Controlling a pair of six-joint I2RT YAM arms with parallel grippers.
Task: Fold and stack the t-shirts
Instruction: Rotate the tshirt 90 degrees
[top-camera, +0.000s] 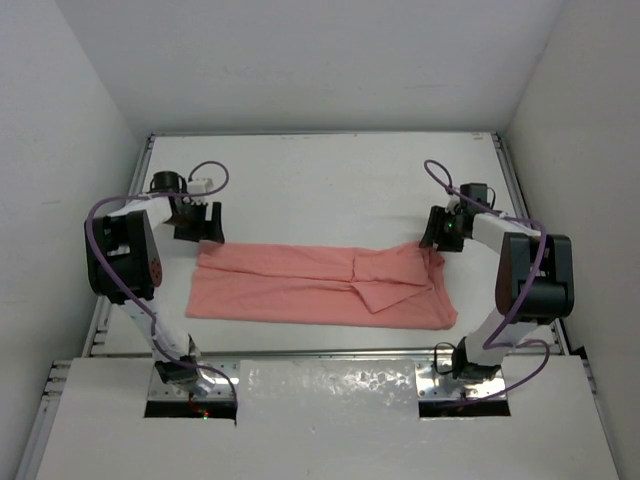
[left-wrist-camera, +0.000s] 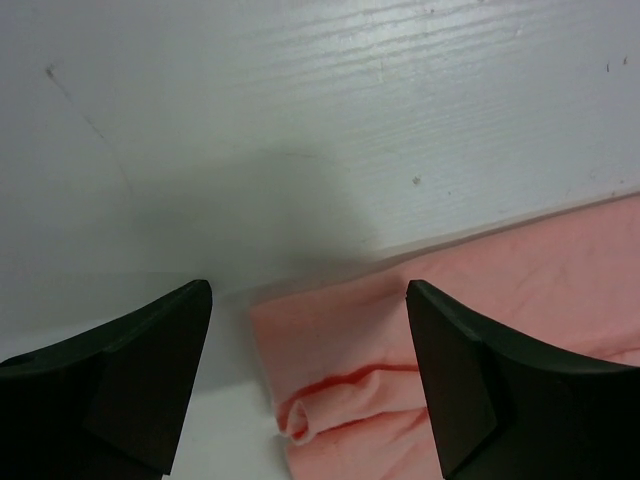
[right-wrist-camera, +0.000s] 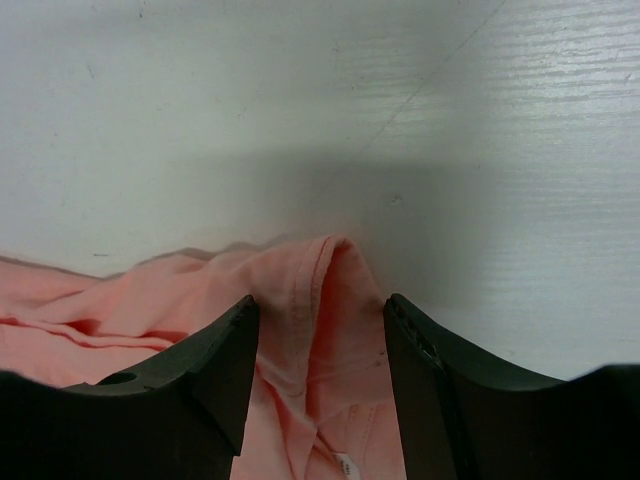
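Observation:
The salmon-pink t-shirt (top-camera: 300, 285) lies on the white table as a long band folded lengthwise, with a sleeve flap turned over near its middle. My left gripper (top-camera: 198, 222) hovers at the shirt's far left corner. In the left wrist view its jaws (left-wrist-camera: 310, 300) stand wide open over that corner of the t-shirt (left-wrist-camera: 330, 340), holding nothing. My right gripper (top-camera: 440, 232) is at the far right corner. Its jaws (right-wrist-camera: 320, 305) are apart, and a peaked ridge of the t-shirt (right-wrist-camera: 320, 265) stands up between them.
The white table (top-camera: 330, 185) is walled in by white panels on the left, right and back. Metal rails run along its left and right edges. Both arm bases (top-camera: 190, 375) sit at the near edge behind a white cover.

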